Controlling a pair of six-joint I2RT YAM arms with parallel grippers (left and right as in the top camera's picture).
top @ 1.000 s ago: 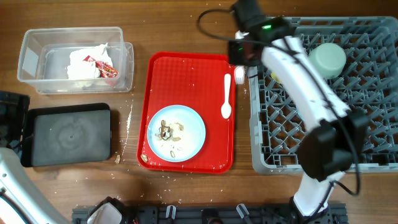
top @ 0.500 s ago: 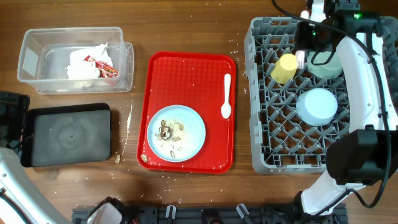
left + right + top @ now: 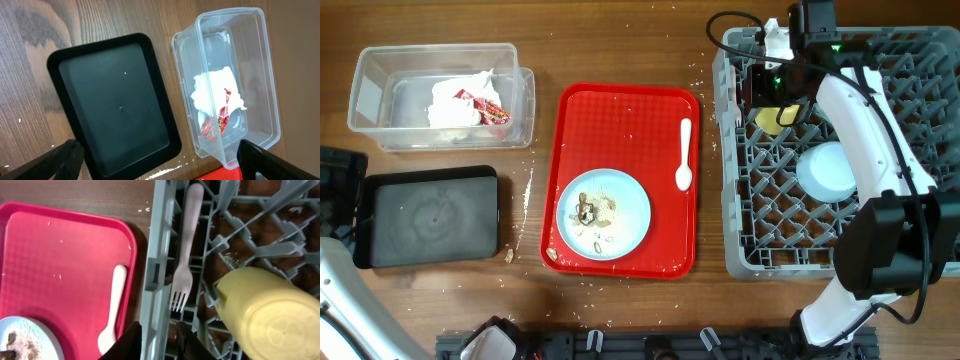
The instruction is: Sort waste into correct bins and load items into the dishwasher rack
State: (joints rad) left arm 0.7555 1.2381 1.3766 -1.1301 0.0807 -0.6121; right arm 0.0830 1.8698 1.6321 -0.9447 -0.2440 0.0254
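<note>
The grey dishwasher rack (image 3: 740,220) fills the right side. In it stand a yellow cup (image 3: 772,120) and a light blue bowl (image 3: 825,172). My right gripper (image 3: 160,342) hovers over the rack's back left wall (image 3: 160,240), jaws slightly open with nothing between them. Just beyond its fingertips, a white fork (image 3: 182,272) lies in the rack beside the yellow cup (image 3: 265,315). On the red tray are a white spoon (image 3: 684,155) and a light blue plate (image 3: 603,212) with food scraps. My left gripper (image 3: 162,162) stands wide open above the black tray (image 3: 115,100).
The clear tub (image 3: 365,95) at the back left holds a crumpled napkin (image 3: 455,100) and a red wrapper (image 3: 490,108). The flat red tray (image 3: 620,110) lies between the bins and the rack. White crumbs dot the wood around the tray.
My right arm swung from the red tray's back right corner over the rack to its back left. Its jaws parted a little and the fork now lies in the rack.
</note>
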